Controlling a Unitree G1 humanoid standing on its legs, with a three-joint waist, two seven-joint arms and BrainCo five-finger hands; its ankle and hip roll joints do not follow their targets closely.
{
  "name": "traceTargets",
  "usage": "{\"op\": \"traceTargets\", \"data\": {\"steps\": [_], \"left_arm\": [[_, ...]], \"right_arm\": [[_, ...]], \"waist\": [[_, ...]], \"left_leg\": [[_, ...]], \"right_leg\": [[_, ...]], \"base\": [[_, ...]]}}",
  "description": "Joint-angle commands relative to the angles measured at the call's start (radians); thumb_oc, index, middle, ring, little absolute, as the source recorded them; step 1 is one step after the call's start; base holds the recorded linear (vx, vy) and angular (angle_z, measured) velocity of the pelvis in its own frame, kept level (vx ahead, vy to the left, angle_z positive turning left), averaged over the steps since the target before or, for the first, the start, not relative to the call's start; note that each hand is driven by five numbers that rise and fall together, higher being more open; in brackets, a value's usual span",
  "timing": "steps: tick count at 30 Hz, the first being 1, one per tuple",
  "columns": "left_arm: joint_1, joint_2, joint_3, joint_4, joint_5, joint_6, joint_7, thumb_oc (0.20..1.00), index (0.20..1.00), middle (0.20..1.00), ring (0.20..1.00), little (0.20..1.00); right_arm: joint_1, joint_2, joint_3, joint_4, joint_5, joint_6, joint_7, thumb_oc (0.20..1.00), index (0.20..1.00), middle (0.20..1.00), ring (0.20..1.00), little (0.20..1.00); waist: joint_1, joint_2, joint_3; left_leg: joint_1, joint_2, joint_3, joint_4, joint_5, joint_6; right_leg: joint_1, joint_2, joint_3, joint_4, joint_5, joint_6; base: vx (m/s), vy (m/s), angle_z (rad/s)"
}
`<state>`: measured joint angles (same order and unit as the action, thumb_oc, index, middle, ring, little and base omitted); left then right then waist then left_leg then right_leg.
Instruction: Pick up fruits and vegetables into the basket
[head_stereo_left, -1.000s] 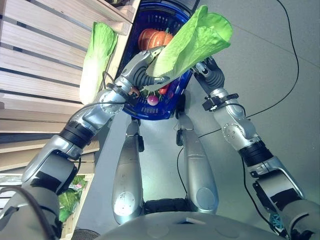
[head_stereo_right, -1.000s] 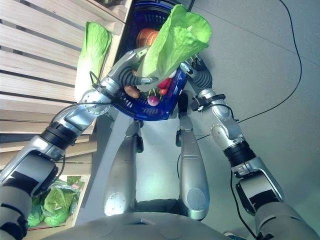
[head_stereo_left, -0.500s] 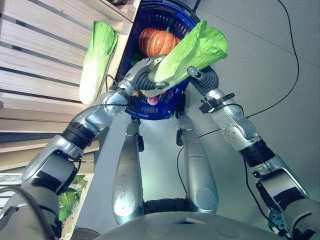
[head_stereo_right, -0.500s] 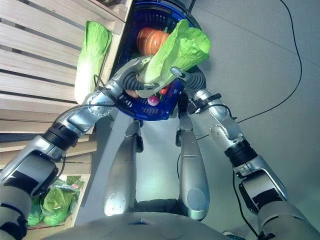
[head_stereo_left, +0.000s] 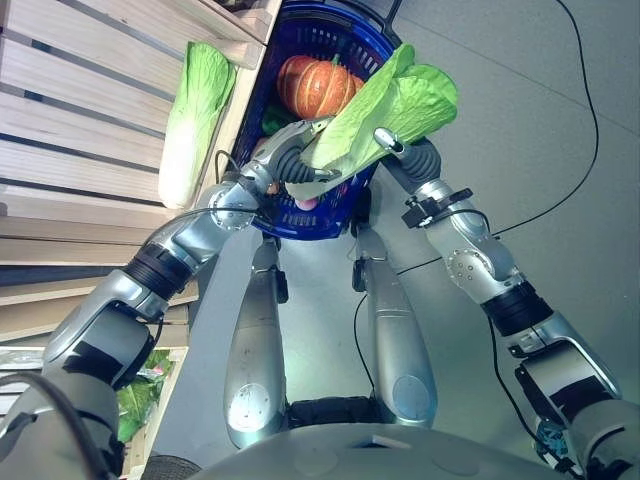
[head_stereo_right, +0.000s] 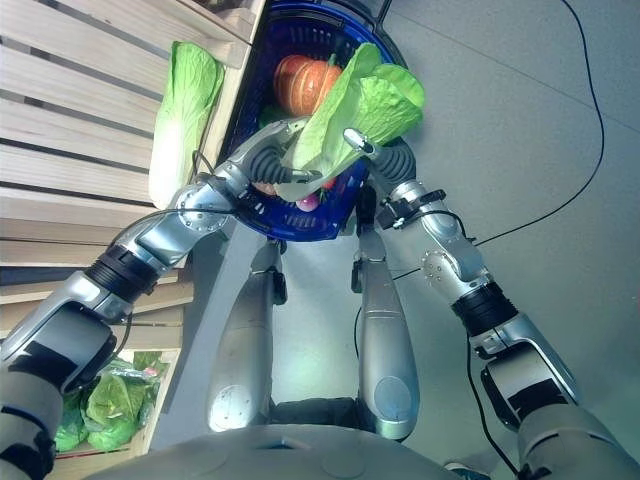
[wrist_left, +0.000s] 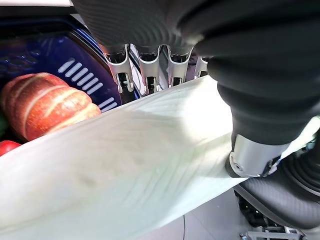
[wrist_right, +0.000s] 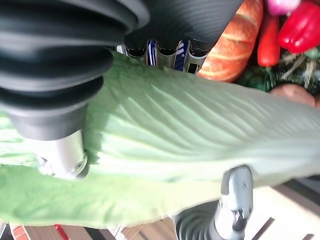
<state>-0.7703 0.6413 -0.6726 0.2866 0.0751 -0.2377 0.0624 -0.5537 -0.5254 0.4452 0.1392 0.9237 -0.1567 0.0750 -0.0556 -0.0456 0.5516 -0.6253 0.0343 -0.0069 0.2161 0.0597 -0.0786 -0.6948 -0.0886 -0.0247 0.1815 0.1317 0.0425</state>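
left hand (wrist_left: 150, 30) fingers (wrist_left: 148, 70) grip cabbage (wrist_left: 125, 165) (pumpkin (wrist_left: 45, 110) beyond).

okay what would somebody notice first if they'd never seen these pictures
Probably the big green cabbage, gripped by the left hand at its pale stem end, with the right hand closing on its leafy end, above the blue basket. Next, the orange pumpkin in the basket, and another cabbage on the wooden shelves.

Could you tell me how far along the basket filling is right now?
Done: a pumpkin and red peppers lie in the basket. In hand: the left hand grips a cabbage above the basket, and the right hand is closing on it. Left: lowering it in, then fetching the second cabbage on the wooden shelf.
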Motion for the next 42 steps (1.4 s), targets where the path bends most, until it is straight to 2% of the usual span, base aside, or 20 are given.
{"op": "traceTargets", "data": {"steps": [1,7,9,10,16,17,19,23,26,31,37,42], "left_arm": [[0.019,0.001,-0.013,-0.046,0.014,0.007,-0.010,0.200,0.200,0.200,0.200,0.200],[0.015,-0.004,-0.011,-0.046,0.012,0.002,0.001,0.200,0.200,0.200,0.200,0.200],[0.023,-0.004,-0.006,-0.044,0.008,-0.010,0.027,0.536,0.536,0.536,0.536,0.536],[0.028,-0.006,-0.002,-0.049,0.005,-0.008,0.037,1.000,1.000,1.000,1.000,1.000],[0.056,-0.032,0.034,-0.038,-0.126,-0.064,0.124,1.000,1.000,1.000,1.000,1.000],[0.079,-0.050,0.061,-0.037,-0.182,-0.113,0.187,1.000,1.000,1.000,1.000,1.000],[0.113,-0.089,0.116,-0.036,-0.256,-0.165,0.249,1.000,1.000,1.000,1.000,1.000],[0.157,-0.148,0.218,-0.035,-0.359,-0.224,0.290,1.000,1.000,1.000,1.000,1.000],[0.179,-0.175,0.293,-0.038,-0.379,-0.241,0.340,1.000,1.000,1.000,1.000,1.000],[0.186,-0.192,0.405,-0.015,-0.450,-0.235,0.407,1.000,1.000,1.000,1.000,1.000],[0.169,-0.176,0.492,0.060,-0.397,-0.204,0.522,1.000,1.000,1.000,1.000,1.000],[0.141,-0.151,0.522,0.165,-0.387,-0.175,0.566,1.000,1.000,1.000,1.000,1.000]], "right_arm": [[-0.032,0.027,0.015,-0.158,0.013,-0.101,0.068,0.200,0.200,0.200,0.200,0.200],[-0.038,0.031,0.018,-0.145,0.014,-0.105,0.070,0.200,0.200,0.200,0.200,0.200],[-0.033,0.032,0.018,-0.146,0.012,-0.106,0.074,0.200,0.200,0.200,0.200,0.200],[-0.032,0.031,0.019,-0.144,0.013,-0.110,0.073,0.200,0.200,0.200,0.200,0.200],[-0.029,0.034,0.025,-0.141,0.015,-0.122,0.067,0.200,0.200,0.200,0.200,0.200],[-0.025,0.037,0.026,-0.140,0.013,-0.128,0.066,0.200,0.200,0.200,0.200,0.200],[-0.013,0.052,0.021,-0.133,-0.004,-0.137,0.068,0.200,0.200,0.200,0.200,0.200],[-0.001,0.088,-0.004,-0.129,-0.042,-0.133,0.064,0.200,0.200,0.200,0.200,0.200],[0.010,0.104,-0.030,-0.141,-0.064,-0.115,0.056,0.200,0.200,0.200,0.200,0.200],[0.014,0.111,-0.068,-0.140,-0.090,-0.086,0.054,0.200,0.200,0.200,0.200,0.200],[0.017,0.097,-0.101,-0.135,-0.142,-0.070,0.039,0.200,0.200,0.200,0.200,0.200],[-0.004,0.062,-0.111,-0.106,-0.204,-0.086,-0.014,0.200,0.200,0.200,0.200,0.200]], "waist": [[0.003,-0.001,-0.032],[0.005,0.000,-0.032],[0.007,-0.001,-0.032],[0.008,-0.001,-0.032],[0.011,-0.005,-0.032],[0.013,-0.007,-0.032],[0.017,-0.010,-0.032],[0.024,-0.014,-0.032],[0.028,-0.016,-0.032],[0.029,-0.012,-0.032],[0.022,-0.005,-0.032],[0.015,0.002,-0.032]], "left_leg": [[-0.010,-0.046,0.032,-0.031,-0.005,0.017],[-0.013,-0.048,0.030,-0.028,-0.007,0.017],[-0.010,-0.048,0.029,-0.025,-0.011,0.017],[-0.010,-0.049,0.027,-0.023,-0.013,0.016],[-0.011,-0.047,0.027,-0.021,-0.012,0.015],[-0.011,-0.048,0.025,-0.022,-0.013,0.016],[-0.011,-0.052,0.021,-0.023,-0.015,0.019],[-0.012,-0.057,0.012,-0.021,-0.016,0.019],[-0.012,-0.062,0.007,-0.017,-0.017,0.018],[-0.006,-0.065,0.002,-0.008,-0.021,0.016],[-0.007,-0.064,0.003,0.005,-0.022,0.012],[-0.012,-0.062,0.007,0.007,-0.015,0.009]], "right_leg": [[0.046,0.046,-0.054,0.037,-0.072,0.064],[0.043,0.046,-0.054,0.040,-0.073,0.064],[0.047,0.046,-0.054,0.041,-0.077,0.064],[0.047,0.046,-0.053,0.042,-0.078,0.064],[0.047,0.045,-0.055,0.042,-0.077,0.065],[0.047,0.046,-0.055,0.042,-0.078,0.064],[0.046,0.048,-0.056,0.043,-0.080,0.063],[0.047,0.049,-0.061,0.046,-0.083,0.060],[0.049,0.049,-0.065,0.048,-0.087,0.056],[0.056,0.048,-0.067,0.059,-0.099,0.048],[0.058,0.049,-0.065,0.074,-0.112,0.039],[0.051,0.050,-0.062,0.078,-0.113,0.034]], "base": [[0.00,0.000,0.00],[0.00,0.000,0.00],[0.00,0.000,0.00],[0.00,0.000,0.00],[0.00,0.000,0.00],[0.00,0.000,0.00],[0.00,-0.033,0.01],[-0.01,-0.036,0.01],[0.00,-0.011,0.02],[0.00,0.000,0.00],[0.01,0.027,0.00],[0.00,0.035,0.00]]}}
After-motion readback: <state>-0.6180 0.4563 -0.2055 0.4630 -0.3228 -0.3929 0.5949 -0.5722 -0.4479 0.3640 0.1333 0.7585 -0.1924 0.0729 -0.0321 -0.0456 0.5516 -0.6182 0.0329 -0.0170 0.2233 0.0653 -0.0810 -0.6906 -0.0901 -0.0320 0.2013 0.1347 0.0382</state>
